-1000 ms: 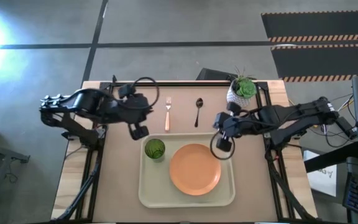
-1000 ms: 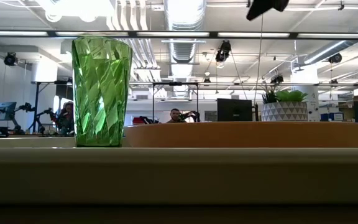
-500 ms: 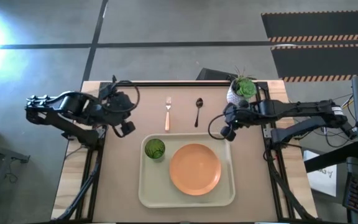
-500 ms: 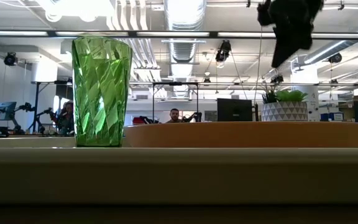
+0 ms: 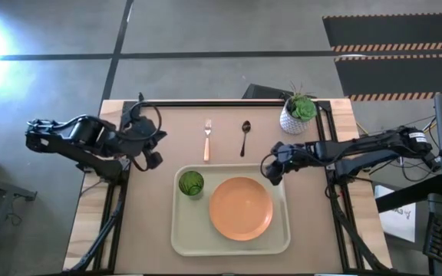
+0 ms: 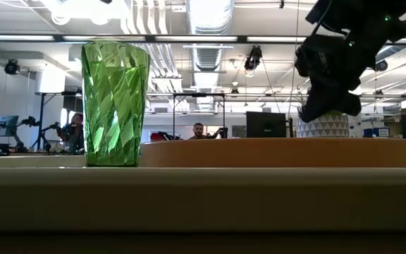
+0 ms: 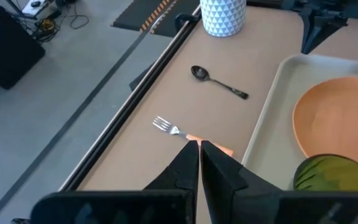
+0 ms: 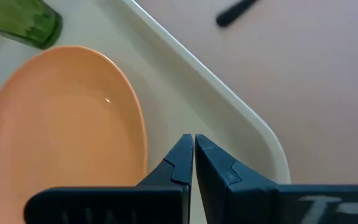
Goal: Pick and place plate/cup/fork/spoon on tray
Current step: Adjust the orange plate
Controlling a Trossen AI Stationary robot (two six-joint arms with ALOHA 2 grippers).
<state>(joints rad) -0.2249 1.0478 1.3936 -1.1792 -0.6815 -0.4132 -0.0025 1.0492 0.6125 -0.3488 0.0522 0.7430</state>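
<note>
The pale tray [image 5: 181, 230] lies at the table's near middle. On it rest the orange plate [image 5: 241, 208] and the green cup [image 5: 191, 183], which stands upright at the tray's far left corner. The fork [image 5: 207, 140] and the dark spoon [image 5: 244, 136] lie flat on the table beyond the tray. My right gripper [image 5: 271, 170] is shut and empty above the tray's far right corner, beside the plate's rim [image 8: 193, 138]. My left gripper [image 5: 154, 159] is shut and empty left of the tray; its view [image 7: 199, 144] looks toward the fork [image 7: 166, 127].
A white patterned pot with a green plant [image 5: 298, 113] stands at the table's far right, behind my right arm. A black bar [image 5: 206, 103] runs along the table's far edge. In the low view, people and desks show in the room beyond the table.
My left gripper has drawn back from the tray toward the table's left edge. My right gripper has come down over the tray's far right corner, as the low view shows. The plate, cup, fork and spoon have stayed where they were.
</note>
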